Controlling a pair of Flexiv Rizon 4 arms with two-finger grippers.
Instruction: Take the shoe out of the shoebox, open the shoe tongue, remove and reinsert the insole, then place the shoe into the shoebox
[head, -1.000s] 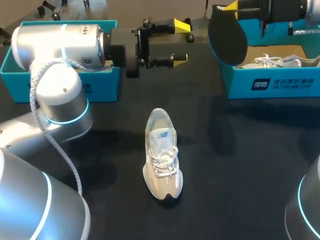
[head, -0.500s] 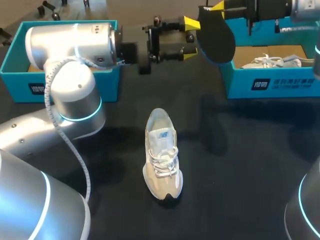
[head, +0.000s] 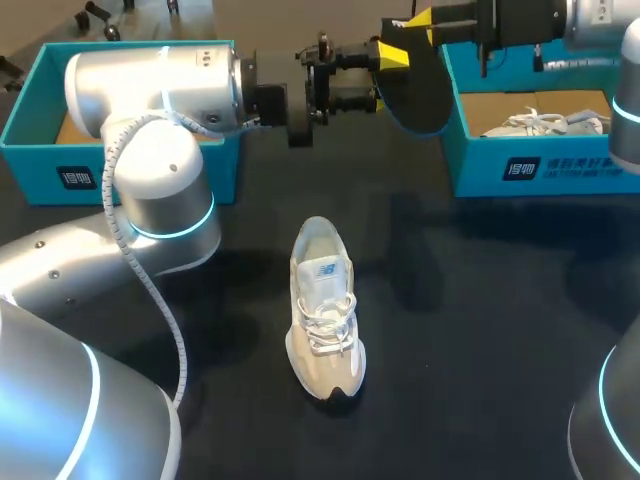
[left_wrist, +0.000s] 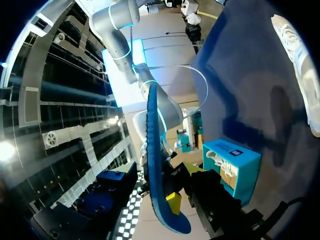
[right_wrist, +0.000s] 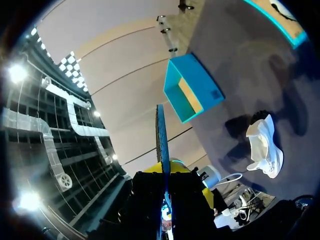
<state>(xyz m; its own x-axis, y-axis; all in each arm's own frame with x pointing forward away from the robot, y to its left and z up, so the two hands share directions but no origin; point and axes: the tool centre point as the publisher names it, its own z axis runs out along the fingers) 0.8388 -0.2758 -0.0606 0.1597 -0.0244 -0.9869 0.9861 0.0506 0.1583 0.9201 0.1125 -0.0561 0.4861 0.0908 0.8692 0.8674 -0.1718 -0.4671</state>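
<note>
The beige shoe lies on the black table, toe toward me. Its dark insole hangs above the table's far side, and my right gripper is shut on its top end. My left gripper has come in from the left to the insole's edge. In the left wrist view the insole stands edge-on between the left gripper's open fingers, with one yellow tip right beside it. The right wrist view shows the insole edge-on in my right gripper, with the shoe on the table.
A teal shoebox stands at the far left behind my left arm. A second teal shoebox at the far right holds another shoe. Bare black table surrounds the beige shoe.
My right arm has carried the insole to the left. My left gripper has moved right to meet it, and its fingers have narrowed around the insole's edge. The shoe has not moved.
</note>
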